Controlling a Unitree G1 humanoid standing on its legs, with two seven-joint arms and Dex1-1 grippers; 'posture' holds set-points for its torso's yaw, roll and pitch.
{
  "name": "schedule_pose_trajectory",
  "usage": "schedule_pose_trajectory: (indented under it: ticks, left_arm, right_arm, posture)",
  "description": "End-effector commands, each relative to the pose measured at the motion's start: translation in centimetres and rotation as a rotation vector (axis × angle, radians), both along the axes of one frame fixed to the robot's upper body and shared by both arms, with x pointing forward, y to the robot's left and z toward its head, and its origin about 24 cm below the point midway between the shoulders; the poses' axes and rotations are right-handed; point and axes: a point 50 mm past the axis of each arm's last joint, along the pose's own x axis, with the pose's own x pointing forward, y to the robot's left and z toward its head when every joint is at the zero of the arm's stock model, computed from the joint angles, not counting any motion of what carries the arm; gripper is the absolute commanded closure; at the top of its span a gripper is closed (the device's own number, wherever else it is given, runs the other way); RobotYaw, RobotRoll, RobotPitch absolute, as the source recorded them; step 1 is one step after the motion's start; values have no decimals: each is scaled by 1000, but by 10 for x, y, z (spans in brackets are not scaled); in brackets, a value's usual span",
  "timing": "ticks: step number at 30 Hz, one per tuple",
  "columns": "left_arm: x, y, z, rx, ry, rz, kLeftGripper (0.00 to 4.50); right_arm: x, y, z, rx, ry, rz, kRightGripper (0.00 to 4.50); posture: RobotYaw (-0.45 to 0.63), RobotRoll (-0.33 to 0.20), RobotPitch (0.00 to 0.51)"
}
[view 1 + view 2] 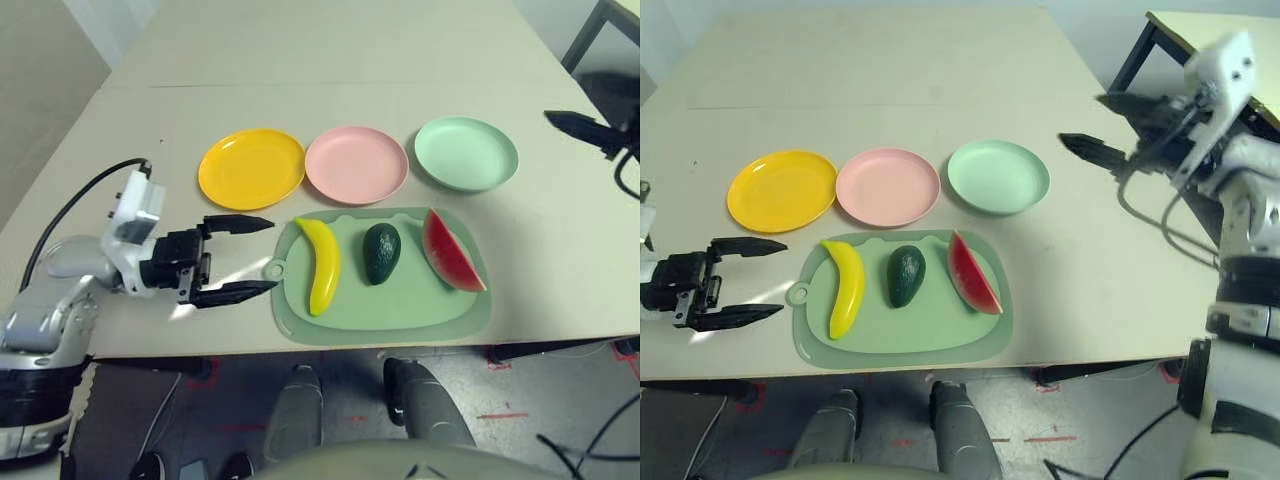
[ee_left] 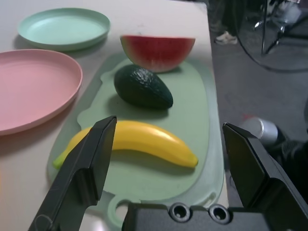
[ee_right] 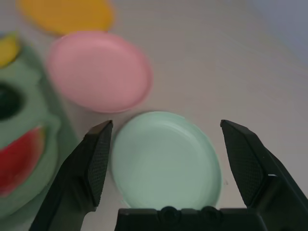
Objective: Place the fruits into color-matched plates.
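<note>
A wide beige table (image 1: 330,100) carries everything. The large pale green rounded-rectangle mat (image 1: 400,310) lies just beyond the tips of the left gripper (image 1: 255,256), whose two black fingers stand wide apart and hold nothing; the gripper hovers level over the table, pointing toward the mat's small ring tab. Along the mat's far long side sit three round shallow plastic plates in a row: the yellow plate (image 1: 251,168) nearest the left gripper, the pink plate (image 1: 356,164) in the middle, the mint green plate (image 1: 466,153) farthest. The right gripper (image 1: 1095,125) is raised beside the mint green plate, fingers spread wide and empty, aimed nearly level out over the table.

On the mat, the curved yellow toy banana (image 1: 322,264) lies closest to the left gripper, its long axis running across the gripper's pointing line, from the table's near edge toward the plates. Next beyond it is the dark green toy avocado (image 1: 381,252), its long axis the same way. Farthest is the red toy watermelon wedge with green rind (image 1: 450,250), its long axis also roughly toward the plates.
</note>
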Motion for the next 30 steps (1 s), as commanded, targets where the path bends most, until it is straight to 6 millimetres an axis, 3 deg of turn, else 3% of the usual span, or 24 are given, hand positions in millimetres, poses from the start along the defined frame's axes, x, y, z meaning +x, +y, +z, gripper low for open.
schedule_pose_trajectory:
  ticks: [1, 6, 14, 23, 30]
  left_arm:
    - [5, 1, -6, 24, 4, 4, 0]
    - [5, 3, -8, 35, 15, 23, 0]
    - [6, 6, -11, 42, 17, 40, 0]
    - [3, -2, -17, 33, 53, 5, 0]
    - [17, -10, -8, 20, 19, -8, 0]
  right_arm:
    - [-1, 27, -23, -442, -30, 222, 35]
    - [2, 55, -15, -789, -196, 475, 35]
    - [-1, 80, -7, -997, -361, 755, 35]
    - [-14, 101, -22, -1036, -411, 1016, 35]
    - [-14, 111, -36, -1004, -396, 1084, 35]
  posture:
    - [-52, 0, 148]
    - [-52, 0, 145]
    - [-45, 0, 148]
    - [-51, 0, 159]
    - [-49, 0, 160]
